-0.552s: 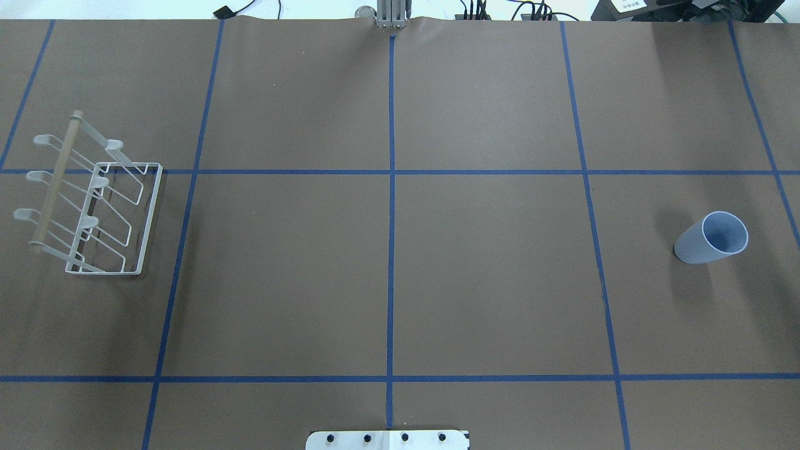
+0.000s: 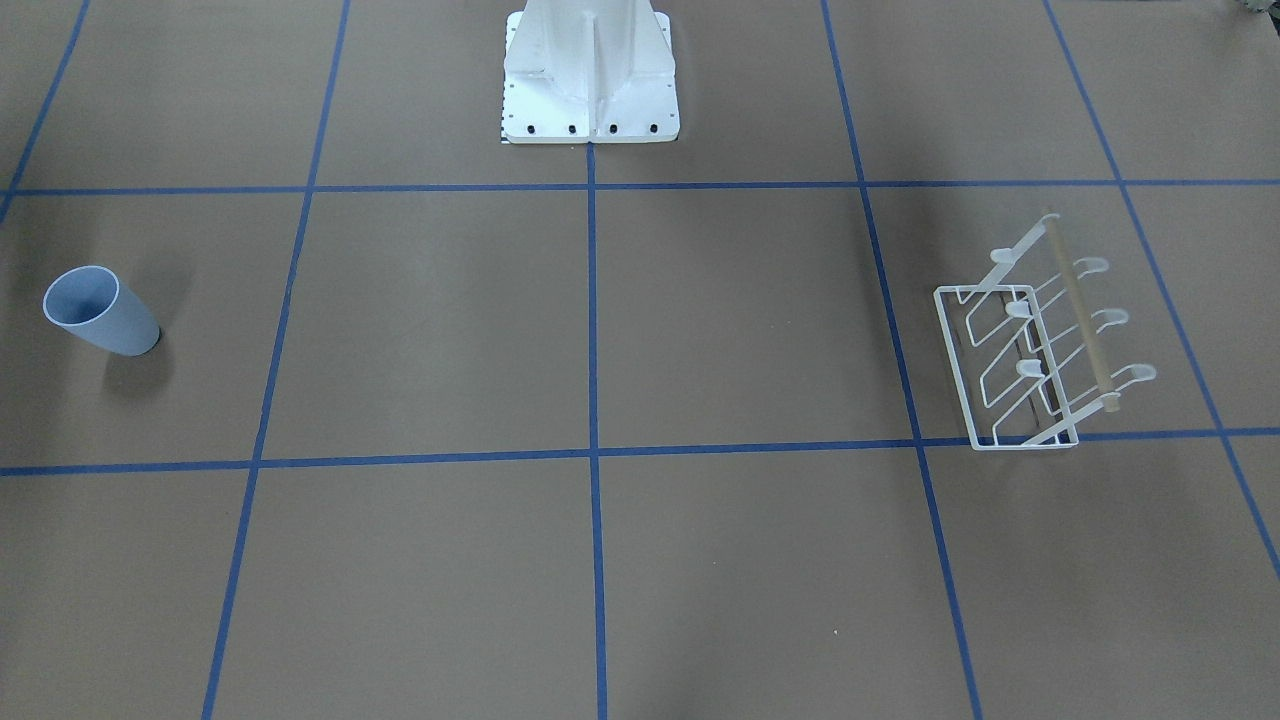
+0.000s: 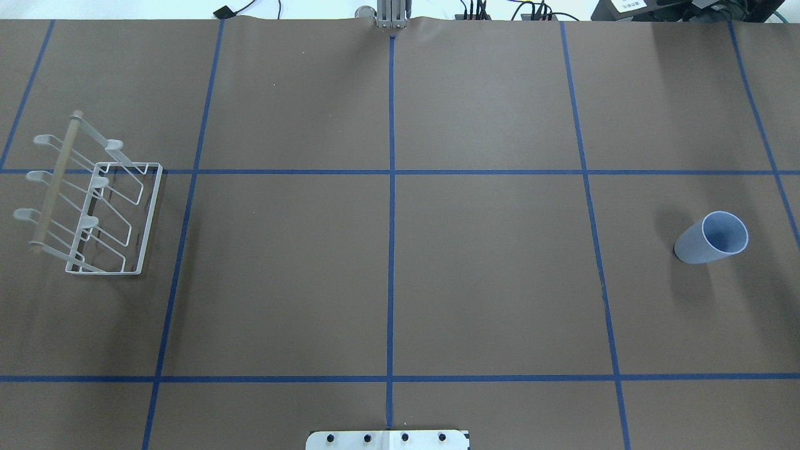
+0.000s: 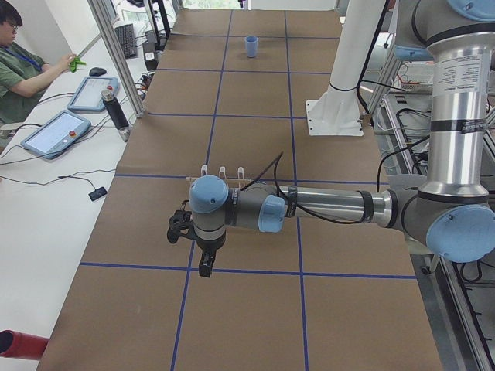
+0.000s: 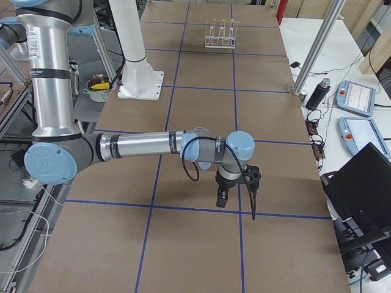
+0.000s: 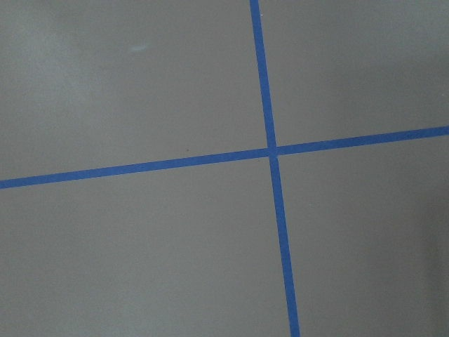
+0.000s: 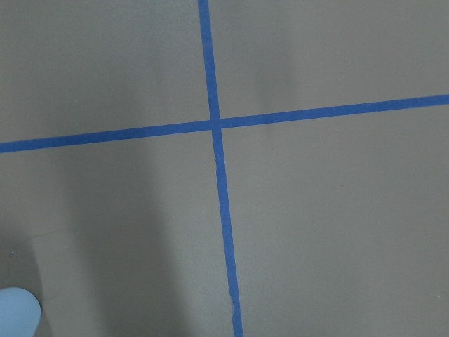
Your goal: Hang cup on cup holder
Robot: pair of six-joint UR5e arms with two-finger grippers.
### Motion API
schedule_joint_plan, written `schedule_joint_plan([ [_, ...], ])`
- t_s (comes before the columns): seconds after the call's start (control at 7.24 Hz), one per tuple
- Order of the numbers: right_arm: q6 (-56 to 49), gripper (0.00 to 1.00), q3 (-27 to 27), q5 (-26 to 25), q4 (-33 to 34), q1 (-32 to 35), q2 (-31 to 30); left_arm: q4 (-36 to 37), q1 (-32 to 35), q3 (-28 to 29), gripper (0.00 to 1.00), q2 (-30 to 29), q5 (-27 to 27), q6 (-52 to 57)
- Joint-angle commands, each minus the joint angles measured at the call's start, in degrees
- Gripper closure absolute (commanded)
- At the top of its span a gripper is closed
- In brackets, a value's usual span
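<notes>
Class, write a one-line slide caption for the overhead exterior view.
Nothing hung yet: the pale blue cup stands far right, the white wire cup holder far left, on the blue-taped table.

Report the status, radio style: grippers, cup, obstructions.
Left gripper, right gripper: open or shut unclear. Cup upright, robot's right, unhung. Cup holder far left, prongs bare. Nothing seen between them.

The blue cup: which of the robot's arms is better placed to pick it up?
Probably the right arm: the cup stands on the robot's right side of the table, while the cup holder sits far over on its left.
</notes>
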State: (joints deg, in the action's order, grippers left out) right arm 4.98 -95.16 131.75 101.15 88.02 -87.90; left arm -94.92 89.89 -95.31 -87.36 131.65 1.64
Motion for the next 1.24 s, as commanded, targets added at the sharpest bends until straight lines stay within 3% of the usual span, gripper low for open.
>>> schedule_joint_plan([
  [0.0, -0.05, 0.0, -0.73, -0.09, -0.07, 0.05, 0.09, 0.0, 0.02, -0.14, 0.01, 0.0, -0.07, 0.12],
  [0.41, 0.12, 0.0, -0.99, -0.44, -0.33, 0.31, 1.14, -0.18, 0.02, -0.14, 0.01, 0.0, 0.01, 0.12],
  [0.69, 1.34, 0.0, 0.14, -0.71, -10.13, 0.14, 5.34, -0.18, 0.02, -0.22, 0.01, 0.0, 0.01, 0.12],
  [0.83, 5.01, 0.0, 0.32, -0.27, -10.87, -1.78, 7.8, -0.18, -0.07, -0.22, 0.01, 0.0, 0.01, 0.12],
  [0.97, 7.31, 0.0, 0.5, -0.62, -13.58, -8.41, 8.0, 0.08, -0.07, -0.22, 0.01, 0.0, 0.01, 0.03],
  [1.1, 9.5, 0.0, -0.2, -0.62, -22.65, -13.7, 7.05, 0.0, -0.07, -0.22, 0.01, -0.09, 0.01, 0.03],
])
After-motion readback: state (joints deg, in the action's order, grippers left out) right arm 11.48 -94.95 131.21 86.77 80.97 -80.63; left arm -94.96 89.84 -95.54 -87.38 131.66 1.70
